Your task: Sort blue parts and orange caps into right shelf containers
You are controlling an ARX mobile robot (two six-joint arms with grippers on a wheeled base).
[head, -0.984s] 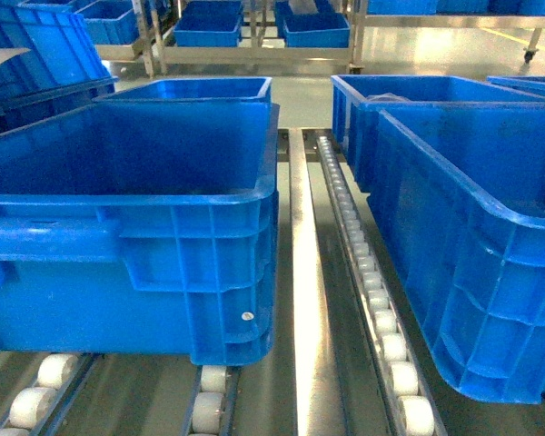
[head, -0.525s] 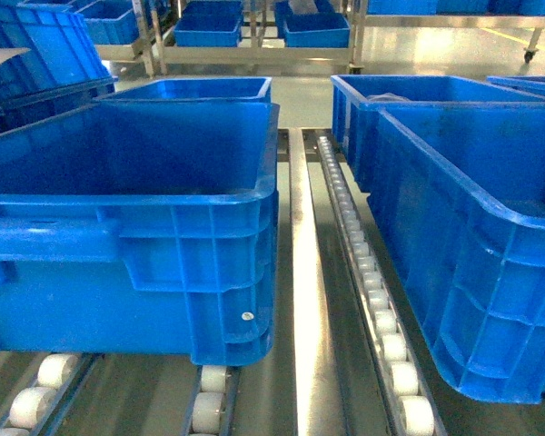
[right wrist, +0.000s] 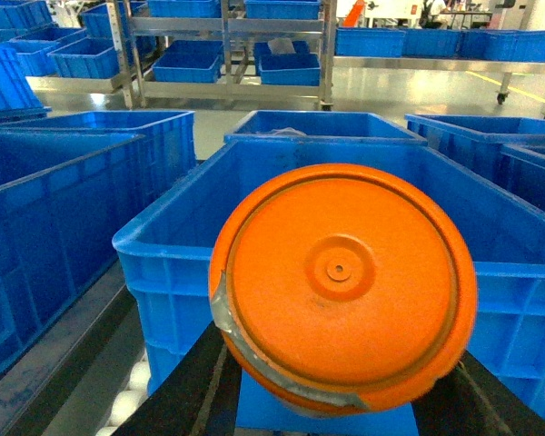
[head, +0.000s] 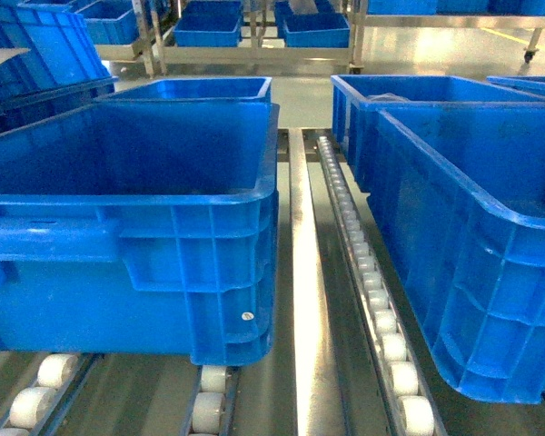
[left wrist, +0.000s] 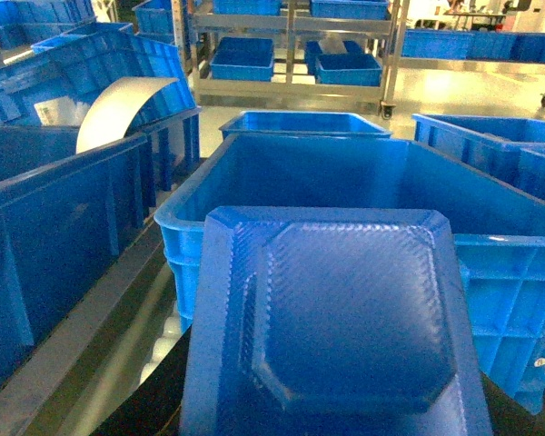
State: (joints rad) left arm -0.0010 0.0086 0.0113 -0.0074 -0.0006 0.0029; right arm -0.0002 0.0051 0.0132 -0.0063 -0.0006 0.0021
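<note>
While neither arm shows in the head view, each wrist camera has its load right in front of the lens: the left gripper (left wrist: pixel 331 427) carries a blue part (left wrist: pixel 336 318), a square moulded tray-like piece with chamfered corners, and the right gripper (right wrist: pixel 331 413) carries a round orange cap (right wrist: pixel 343 283) with a small hub at its centre. Both sets of jaws look closed on their pieces, though the fingertips are mostly hidden behind them. I'd say this is the carry-and-release step: the pieces are up and poised, not yet dropped. The blue part sits low and just short of the near rim of a large blue crate (left wrist: pixel 291 182), and the orange cap sits likewise before another blue crate (right wrist: pixel 177 232). From the front, the left-hand crate (head: pixel 163 227) and the right-hand crate (head: pixel 472 236) rest on roller tracks (head: pixel 368 272) with a steel rail between them. Each arm seems held low and level, aimed at its crate; next it needs to lift over the rim, reach forward and let go inside.
</note>
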